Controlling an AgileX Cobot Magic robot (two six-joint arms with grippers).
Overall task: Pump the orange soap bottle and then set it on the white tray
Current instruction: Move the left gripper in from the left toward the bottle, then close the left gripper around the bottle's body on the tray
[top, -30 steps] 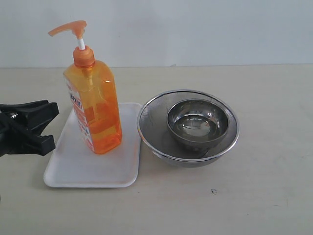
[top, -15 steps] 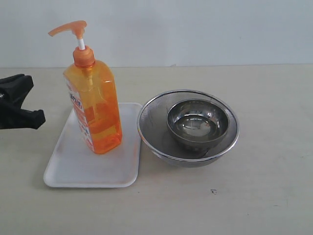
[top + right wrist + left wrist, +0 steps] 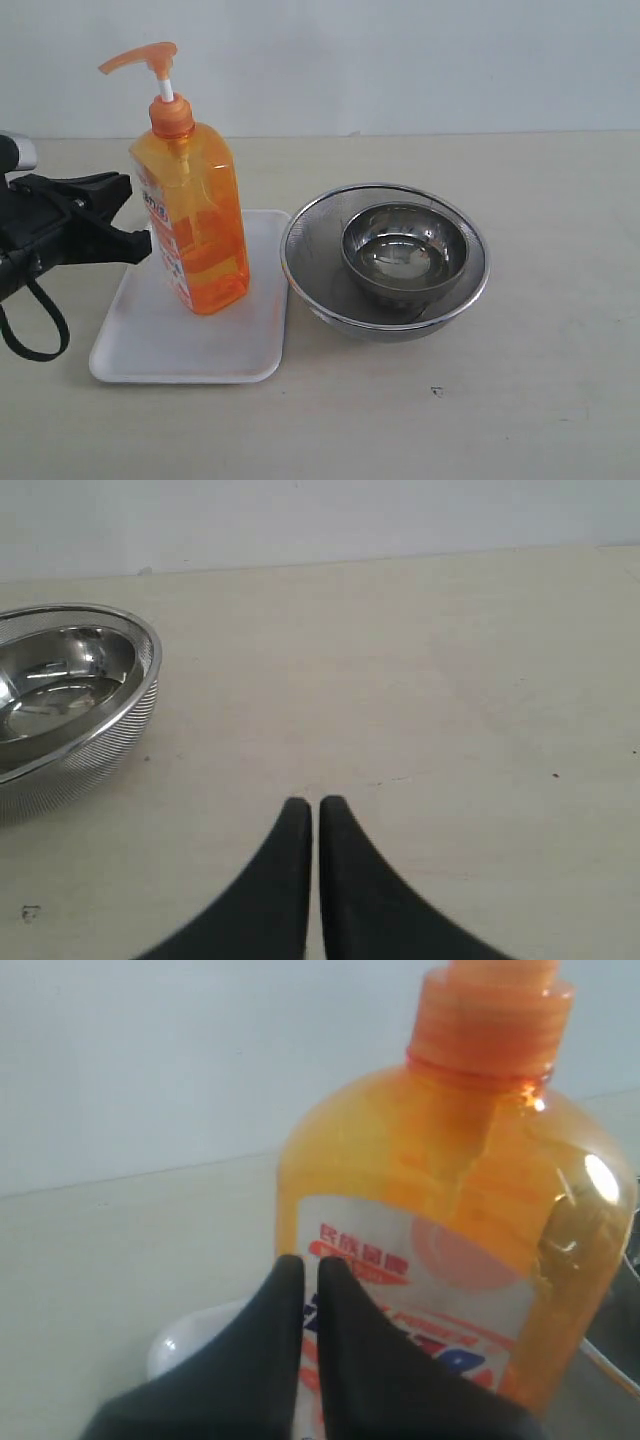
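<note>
The orange soap bottle (image 3: 195,225) stands upright on the white tray (image 3: 170,350), its pump head (image 3: 140,58) raised on the white stem. My left gripper (image 3: 135,225) is just left of the bottle at label height, above the tray's left part. In the left wrist view its black jaws are shut on the label's edge, the left gripper (image 3: 310,1263) close in front of the bottle (image 3: 450,1210) label, with a corner of the tray (image 3: 180,1340) below. My right gripper (image 3: 310,802) is shut over bare table and does not show in the exterior view.
A steel mesh bowl (image 3: 300,230) with a smaller steel bowl (image 3: 405,250) inside it stands right of the tray, almost touching it. The same bowls (image 3: 60,680) lie off to one side of the right gripper. A pale wall runs behind the table.
The left gripper drew away to the left, then came back right and now sits close to the bottle's side. Bottle, tray and bowls have not moved.
</note>
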